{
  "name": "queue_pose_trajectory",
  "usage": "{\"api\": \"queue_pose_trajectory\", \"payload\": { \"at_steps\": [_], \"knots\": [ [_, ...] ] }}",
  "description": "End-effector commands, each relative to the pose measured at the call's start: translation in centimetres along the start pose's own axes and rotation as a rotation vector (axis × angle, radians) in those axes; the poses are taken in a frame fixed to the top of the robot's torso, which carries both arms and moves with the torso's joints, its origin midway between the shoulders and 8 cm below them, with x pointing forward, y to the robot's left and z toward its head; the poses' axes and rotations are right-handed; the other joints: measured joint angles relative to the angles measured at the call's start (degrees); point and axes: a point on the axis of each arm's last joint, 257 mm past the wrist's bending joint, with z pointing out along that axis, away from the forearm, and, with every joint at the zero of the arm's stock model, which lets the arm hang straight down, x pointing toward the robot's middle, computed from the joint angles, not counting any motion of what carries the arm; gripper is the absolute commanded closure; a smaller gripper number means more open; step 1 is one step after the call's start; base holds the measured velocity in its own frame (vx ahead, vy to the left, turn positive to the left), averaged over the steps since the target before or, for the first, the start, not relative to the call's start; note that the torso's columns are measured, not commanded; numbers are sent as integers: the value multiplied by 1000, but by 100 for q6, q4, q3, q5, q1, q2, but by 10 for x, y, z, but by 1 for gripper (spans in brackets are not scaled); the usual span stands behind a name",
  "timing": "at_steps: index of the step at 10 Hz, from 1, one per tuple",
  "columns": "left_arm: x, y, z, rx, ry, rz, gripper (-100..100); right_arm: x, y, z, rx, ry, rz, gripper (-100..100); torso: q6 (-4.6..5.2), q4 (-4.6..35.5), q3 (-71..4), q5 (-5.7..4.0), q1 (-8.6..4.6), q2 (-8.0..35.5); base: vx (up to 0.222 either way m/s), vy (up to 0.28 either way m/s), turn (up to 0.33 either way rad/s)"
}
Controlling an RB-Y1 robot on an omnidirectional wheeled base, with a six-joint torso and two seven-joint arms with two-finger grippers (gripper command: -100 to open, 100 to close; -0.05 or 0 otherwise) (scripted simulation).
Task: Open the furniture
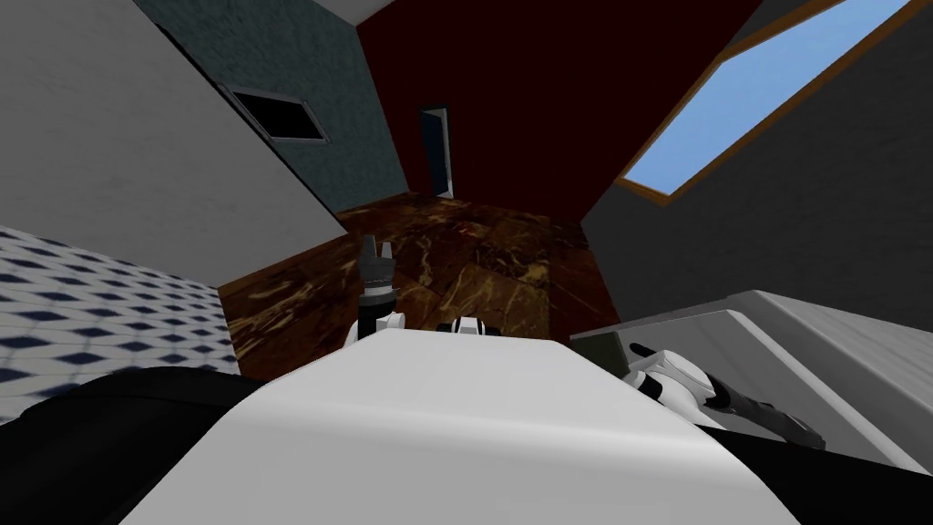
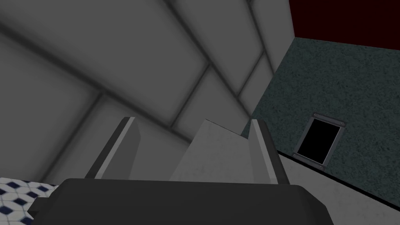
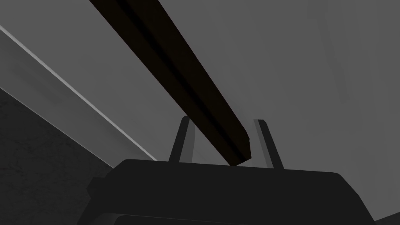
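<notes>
1. Right now, from the head view: right forearm (image 1: 692, 387) stretched out low to the pale grey furniture (image 1: 802, 319), with the hand end up against its front.
2. From the right wrist view, the close-up detail: right gripper (image 3: 222, 119) straddling a dark bar handle (image 3: 175, 58) on that grey front.
3. Reading the right fingers (image 3: 266, 142) as narrowed but not clamped, with a thin gap on either side of the bar, tighter at one finger.
4. Bar end sitting between the fingers, just off the gripper body. Rest of the bar running away from the hand.
5. Back in the head view: left gripper (image 1: 375, 244) held out ahead over the brown marbled floor (image 1: 492, 264), well apart from the furniture and the right hand.
6. From the left wrist view, the finger spacing: left fingers (image 2: 117, 148) spread wide.
</notes>
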Motion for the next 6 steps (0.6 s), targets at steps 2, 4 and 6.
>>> {"api": "queue_pose_trajectory", "payload": {
  "at_steps": [2, 4, 6],
  "knots": [
    [0, 0, 0, 0, 0, 0, 0, -28, 16, -20, -32, -75, -17, 100, 7, -2, -3, -4, -3, -9, 80, -48, -326],
    [0, 0, 0, 0, 0, 0, 0, -42, 42, -43, -80, -131, -51, 100, 27, -12, -16, -6, -34, -26, 141, -45, -381],
    [0, 0, 0, 0, 0, 0, 0, -52, 69, -68, -132, -180, -89, 100, 13, -8, 2, -32, -54, -8, 113, -41, -334]
  ]
}}
